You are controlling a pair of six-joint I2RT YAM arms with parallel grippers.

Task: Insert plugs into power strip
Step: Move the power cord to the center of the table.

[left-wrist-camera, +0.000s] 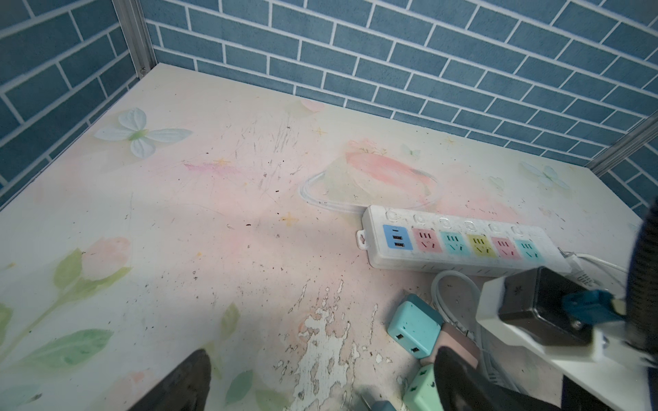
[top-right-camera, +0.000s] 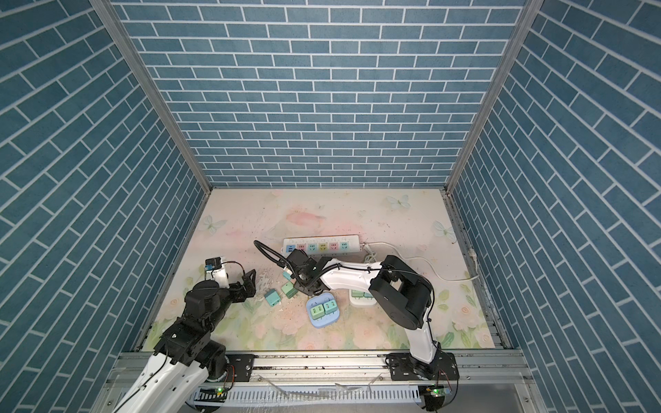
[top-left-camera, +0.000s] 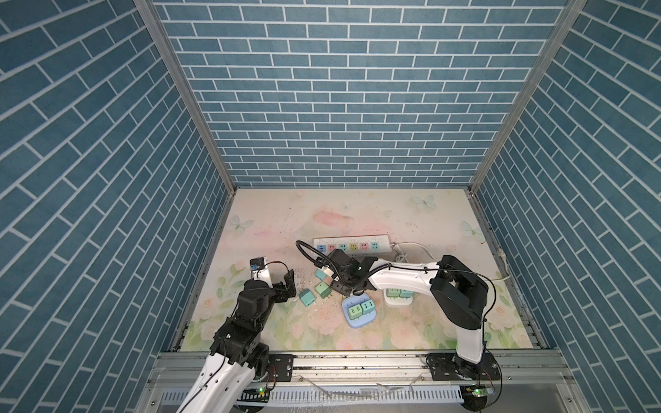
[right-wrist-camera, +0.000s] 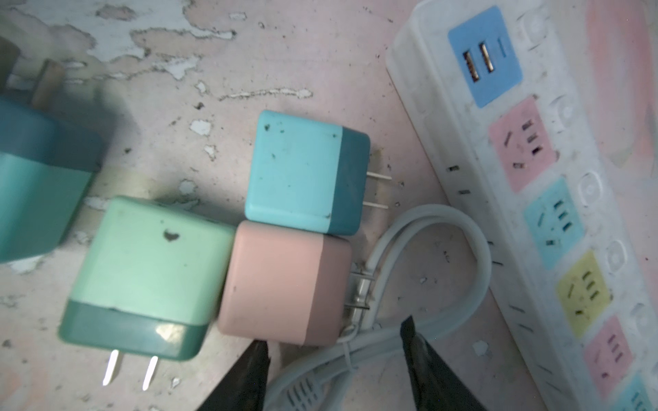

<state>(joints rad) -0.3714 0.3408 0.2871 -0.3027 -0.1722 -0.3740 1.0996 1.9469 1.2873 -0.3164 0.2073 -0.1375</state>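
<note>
The white power strip [top-left-camera: 352, 245] [right-wrist-camera: 534, 213] lies toward the back, its coloured sockets all bare. Loose plugs lie in front of it: a pinkish-tan plug [right-wrist-camera: 285, 281], a blue-teal plug [right-wrist-camera: 306, 170] touching it, a green plug [right-wrist-camera: 149, 270] and a darker teal plug [right-wrist-camera: 35, 178]. My right gripper [right-wrist-camera: 334, 336] hovers open just short of the pinkish-tan plug, holding nothing, with a loop of white cord [right-wrist-camera: 445, 227] lying under the gap. My left gripper [left-wrist-camera: 322, 356] [top-left-camera: 289, 282] stands wide open and empty, left of the plugs.
A blue socket block [top-left-camera: 357, 311] holding two green plugs sits near the front middle. A white block [top-left-camera: 398, 298] with green plugs is half hidden under the right arm. The strip's white cord [top-left-camera: 411, 250] trails right. Brick-patterned walls enclose three sides.
</note>
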